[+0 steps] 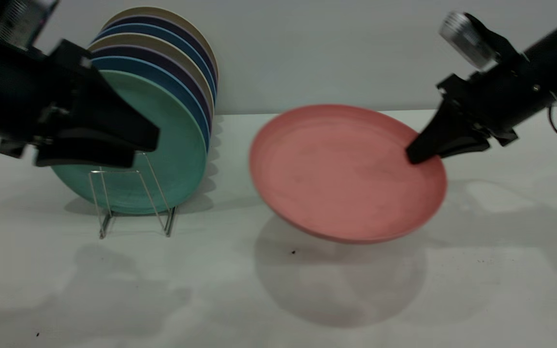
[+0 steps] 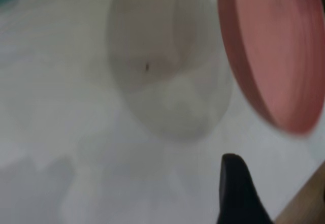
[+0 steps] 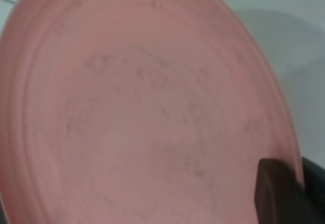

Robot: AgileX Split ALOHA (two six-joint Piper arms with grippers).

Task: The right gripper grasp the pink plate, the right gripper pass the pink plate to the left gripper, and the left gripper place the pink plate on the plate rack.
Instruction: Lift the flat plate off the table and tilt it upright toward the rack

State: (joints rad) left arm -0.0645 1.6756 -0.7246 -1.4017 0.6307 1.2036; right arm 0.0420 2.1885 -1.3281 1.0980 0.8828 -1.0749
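You have a white table before you, running back to a pale wall. On it, toward its left side, stands the plate rack, a thin silver wire frame resting on the surface with upright plates slotted in it, a mint-green plate foremost. A few dark specks dot the tabletop.

We see a pink plate that looks like dull, matt plastic with faint scuff marks. The rack is thin shiny metal wire. The green plate on it looks matt too. The table is smooth and white with a soft shine.
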